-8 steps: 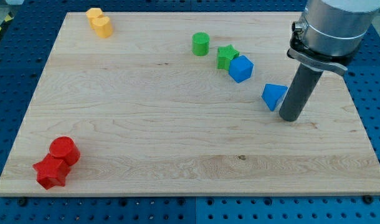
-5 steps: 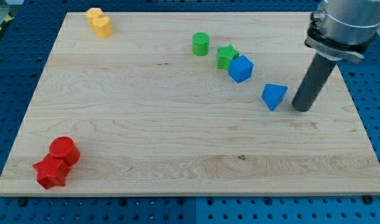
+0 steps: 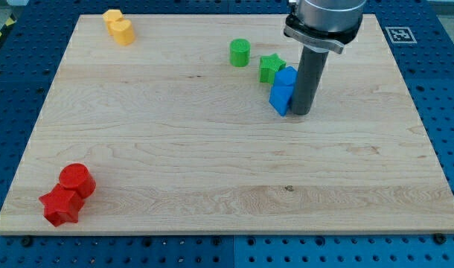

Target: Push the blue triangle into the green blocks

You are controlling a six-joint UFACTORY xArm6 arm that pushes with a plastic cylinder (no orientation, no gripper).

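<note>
Blue triangle pressed up against the blue cube, green blocks just beyond.

There's no pincer here, only a rod. My tip (image 3: pixel 302 113) touches the right side of the blue triangle (image 3: pixel 280 98), which sits against the blue cube (image 3: pixel 287 76). The green star (image 3: pixel 270 68) lies just far-left of that, the green cylinder (image 3: pixel 240 52) further left. The wooden tabletop (image 3: pixel 175 149) is bare ahead.

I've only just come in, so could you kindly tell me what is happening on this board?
My tip is pressed against the view's right side of the blue triangle block, which sits against the blue cube. The green star block lies just up-left of that cube, the green cylinder farther left. Yellow blocks and red blocks sit far off, on the wooden board.
</note>
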